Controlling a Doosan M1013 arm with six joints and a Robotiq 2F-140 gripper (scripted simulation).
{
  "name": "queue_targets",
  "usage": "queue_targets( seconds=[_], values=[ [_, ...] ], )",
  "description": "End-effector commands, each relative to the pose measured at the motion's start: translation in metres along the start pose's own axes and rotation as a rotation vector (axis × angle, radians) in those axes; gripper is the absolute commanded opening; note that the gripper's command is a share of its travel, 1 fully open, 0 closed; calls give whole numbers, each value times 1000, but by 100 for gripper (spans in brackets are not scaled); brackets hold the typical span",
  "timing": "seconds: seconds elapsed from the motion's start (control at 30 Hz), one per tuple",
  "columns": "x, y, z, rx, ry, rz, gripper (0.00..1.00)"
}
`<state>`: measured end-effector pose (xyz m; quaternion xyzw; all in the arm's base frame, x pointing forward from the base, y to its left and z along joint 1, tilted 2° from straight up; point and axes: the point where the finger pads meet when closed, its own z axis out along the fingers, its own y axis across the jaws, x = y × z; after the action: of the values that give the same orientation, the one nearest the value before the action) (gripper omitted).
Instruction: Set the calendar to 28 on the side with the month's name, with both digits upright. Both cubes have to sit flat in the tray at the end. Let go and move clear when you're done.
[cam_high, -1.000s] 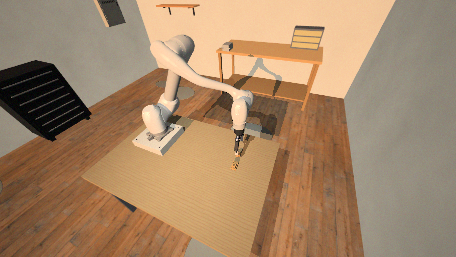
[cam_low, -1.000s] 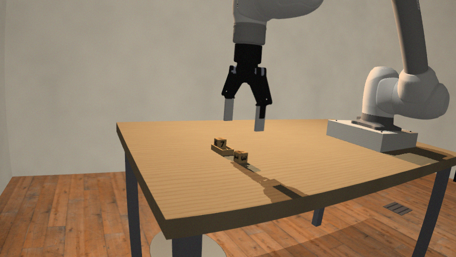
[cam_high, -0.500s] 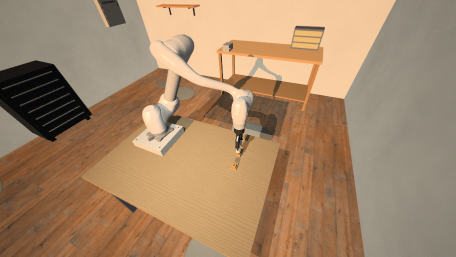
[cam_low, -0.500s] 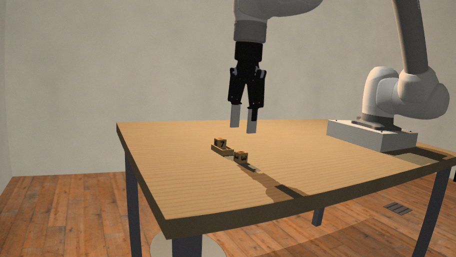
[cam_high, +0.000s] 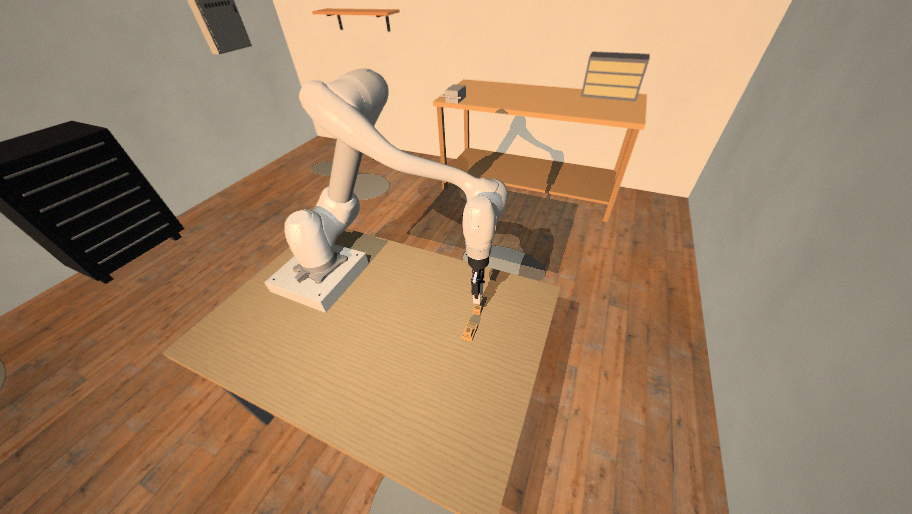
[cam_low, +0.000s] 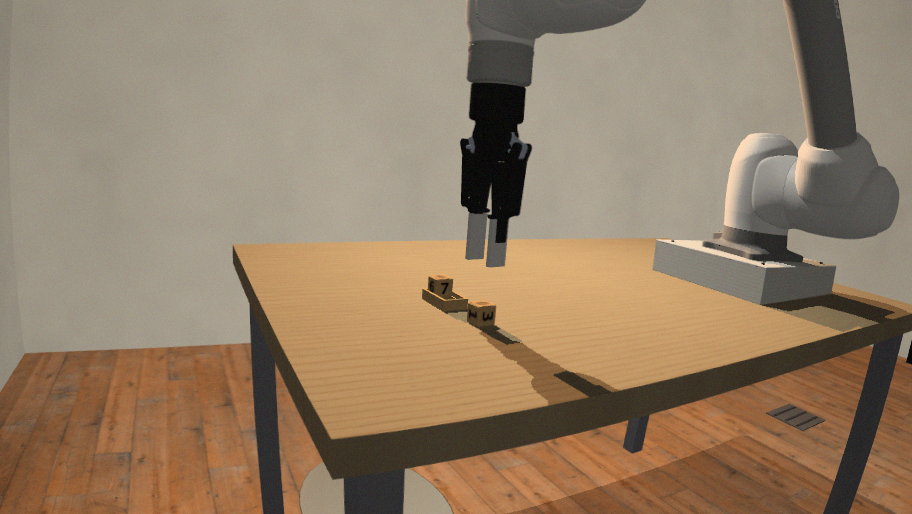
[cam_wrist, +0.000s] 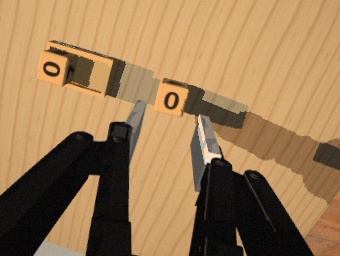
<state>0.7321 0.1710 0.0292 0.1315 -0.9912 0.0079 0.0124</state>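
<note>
The gripper hangs above the table with its fingers drawn partway in, a narrow gap between them and nothing in it. Below it and a little forward lies the loose cube, flat on the table just off the near end of the tray; in the wrist view this cube sits just ahead of the gap between the fingertips, a 0 on top. The second cube sits in the tray's far end, farther from the gripper along the same line. Tray and cubes form one row, and the fingers appear to close roughly along that row. The loose cube is probably the nearer target, reached by descending and shifting slightly forward; the fingers look barely wide enough for it.
</note>
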Motion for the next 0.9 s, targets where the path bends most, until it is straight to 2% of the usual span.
queue_targets(
  seconds=[0.0, 0.87],
  values=[
    [2, 0, -1, -4, 2, -2, 35],
    [2, 0, 4, -4, 2, -2, 35]
  ],
)
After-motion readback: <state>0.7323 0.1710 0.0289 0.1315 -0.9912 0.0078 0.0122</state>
